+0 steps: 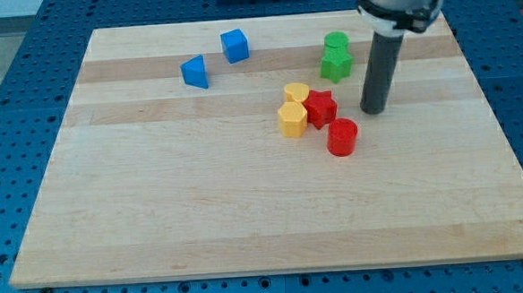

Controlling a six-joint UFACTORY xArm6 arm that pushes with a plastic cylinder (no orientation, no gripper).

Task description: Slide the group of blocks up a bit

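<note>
Counter: a pale wooden board (157, 215) on a blue perforated bench; everything rides on its flat top.

Group to move: four blocks near the middle, a little to the view's right. A yellow heart-like block (296, 93) sits at the cluster's top, a yellow hexagonal block (291, 120) just below it, a red star block (320, 107) touching both on their right, and a red cylinder (342, 137) just beside the star, lower right, with a hair of a gap as far as I can tell.

Other blocks: a green pair, round green block (335, 43) over a green star block (335, 64), above the cluster; a blue wedge-like block (195, 72) and a blue cube (235, 46) well apart at the view's upper left.

Hand: there is none on this rig, so nothing opens, closes or grips; I steer a bare rod.

My tip (373, 111): down at the board, just right of the red star and above-right of the red cylinder, touching neither.

Handling, my judgement: small, light, stiff plastic pieces that should slide easily on smooth wood and also rotate or scatter if struck off-centre. They aren't joined, so a push passes block to block.

Where to push: from below the cluster, roughly under the yellow hexagon and red cylinder, driving upward slowly.

Risk: the green pair lies close above, so a short shove suits.
</note>
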